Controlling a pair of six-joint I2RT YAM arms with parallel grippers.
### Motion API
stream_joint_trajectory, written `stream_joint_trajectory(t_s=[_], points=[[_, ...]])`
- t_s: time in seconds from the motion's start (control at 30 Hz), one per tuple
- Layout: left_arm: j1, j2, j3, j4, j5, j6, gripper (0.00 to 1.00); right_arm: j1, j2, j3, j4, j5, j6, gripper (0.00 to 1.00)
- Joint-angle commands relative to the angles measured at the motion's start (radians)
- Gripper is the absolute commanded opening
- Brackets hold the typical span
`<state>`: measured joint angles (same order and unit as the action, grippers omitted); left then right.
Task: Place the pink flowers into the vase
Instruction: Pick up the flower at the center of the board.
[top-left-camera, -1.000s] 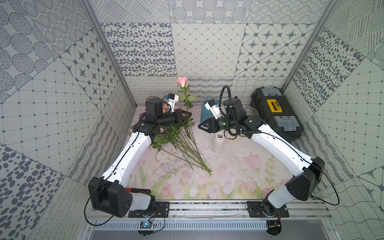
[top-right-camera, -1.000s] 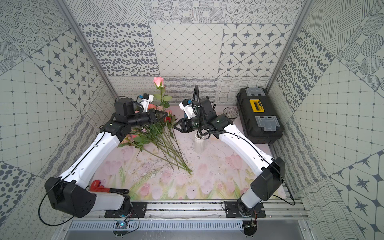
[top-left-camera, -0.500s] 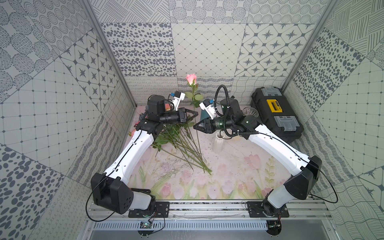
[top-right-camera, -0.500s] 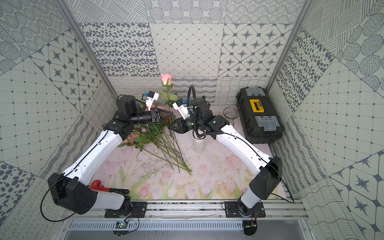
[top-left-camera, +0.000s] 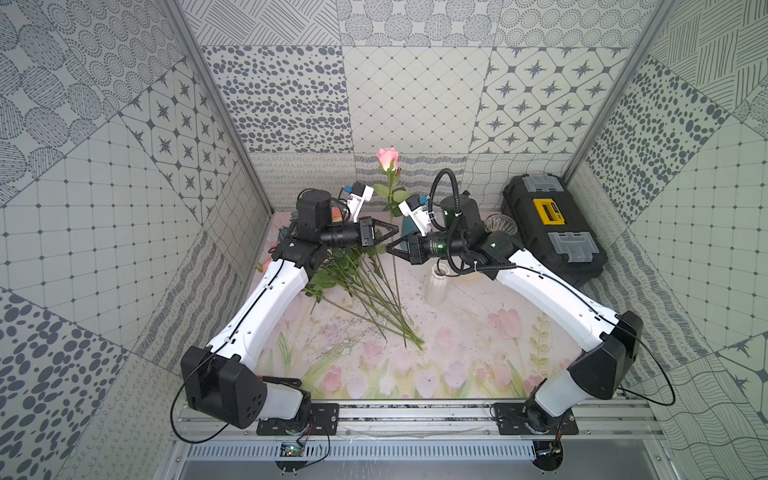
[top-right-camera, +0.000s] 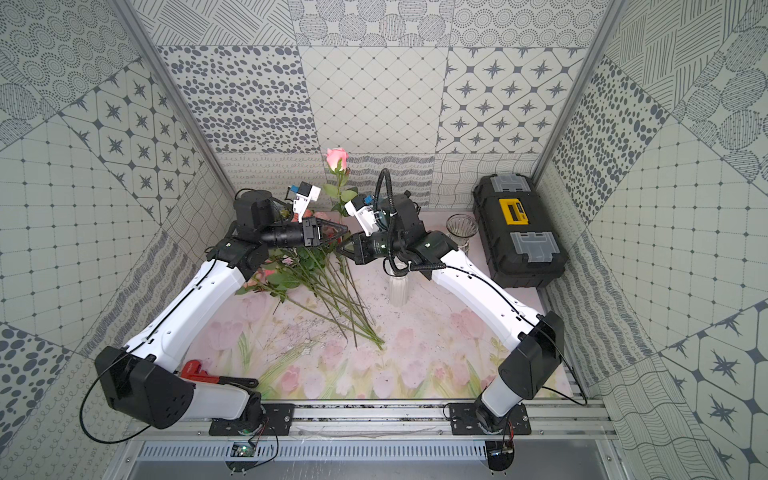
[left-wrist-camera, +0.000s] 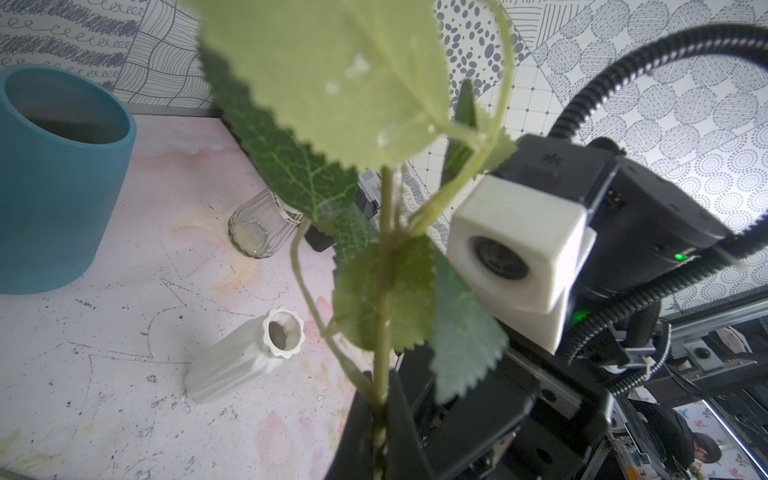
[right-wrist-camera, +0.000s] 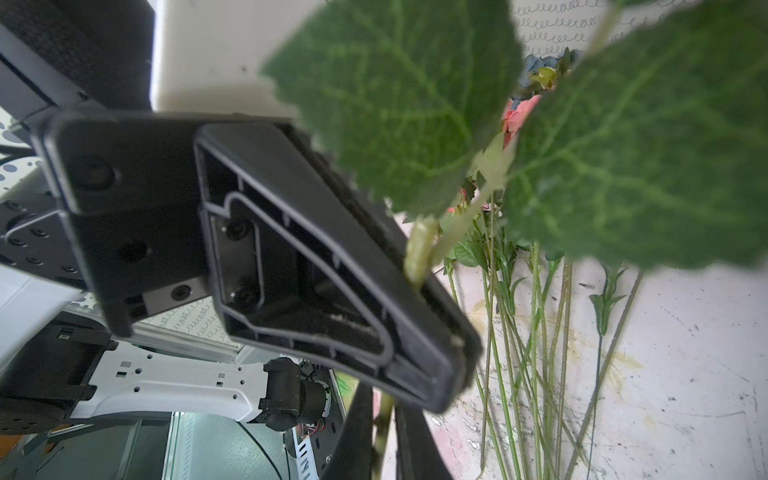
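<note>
Handover step: the left arm grips one pink rose (top-left-camera: 387, 157), held upright above the mat's far middle. The left gripper (top-left-camera: 392, 229) is clamped tight on the stem just under the leaves. The right gripper (top-left-camera: 390, 249) is closing on the same stem directly below it, and the right wrist view shows the green stem between its black fingers (right-wrist-camera: 362, 432).

Next, I judge, the left jaws must let go so the right arm can carry the rose to the white ribbed vase (top-left-camera: 435, 286), which stands at about 4 o'clock from the grip. That calls for keeping the long stem near vertical and threading its tip into a narrow mouth. The mouth is small and scalloped in the left wrist view (left-wrist-camera: 285, 332), so aim matters. The vase looks slim and light and may tip if nudged.

The rose is artificial: a thin, stiff plastic stem, serrated fabric leaves and a tight salmon-pink bud. The pile of pink flowers (top-right-camera: 316, 282) lies at 7 o'clock from the grip, stems fanned on the matte floral mat (top-left-camera: 457, 365). The vase looks glazed or matte ceramic, with vertical ribs.
</note>
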<state>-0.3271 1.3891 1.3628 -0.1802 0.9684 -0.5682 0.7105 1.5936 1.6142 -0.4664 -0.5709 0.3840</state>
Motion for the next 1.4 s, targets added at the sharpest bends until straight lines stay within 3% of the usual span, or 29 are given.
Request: stream_joint_trajectory(t_s=[0.0,0.07,0.17,0.27,0.37,0.43,0.63,0.7,1.0,1.37], points=[[-0.01,-0.001,0.022,-0.027,0.018,0.052,0.0,-0.001,-0.01,-0.014,0.057,0.023,0.008,0.05],[-0.01,-0.001,0.027,-0.042,0.012,0.06,0.0,0.0,-0.011,-0.016,0.062,0.023,0.011,0.0],[-0.01,-0.005,0.031,-0.063,-0.014,0.072,0.0,-0.002,-0.016,-0.025,0.067,0.042,0.013,0.0],[-0.01,-0.005,0.049,-0.122,-0.06,0.098,0.23,0.0,-0.023,-0.028,0.063,0.072,0.006,0.0],[-0.01,-0.001,0.08,-0.21,-0.127,0.129,0.62,-0.001,-0.034,-0.037,0.066,0.111,0.003,0.0],[-0.01,-0.004,0.103,-0.29,-0.199,0.155,0.69,-0.001,-0.041,-0.04,0.063,0.151,-0.003,0.0],[-0.007,-0.021,0.183,-0.581,-0.58,0.255,0.73,0.0,-0.056,-0.046,0.06,0.297,-0.036,0.0],[0.0,-0.025,0.179,-0.633,-0.703,0.268,0.8,0.0,-0.056,-0.045,0.069,0.347,-0.044,0.0],[0.173,-0.055,0.001,-0.568,-0.672,0.249,0.86,-0.002,-0.035,-0.027,0.133,0.57,-0.086,0.0],[0.193,-0.063,-0.044,-0.575,-0.79,0.259,0.89,-0.01,0.044,0.089,0.224,0.702,-0.124,0.0]])
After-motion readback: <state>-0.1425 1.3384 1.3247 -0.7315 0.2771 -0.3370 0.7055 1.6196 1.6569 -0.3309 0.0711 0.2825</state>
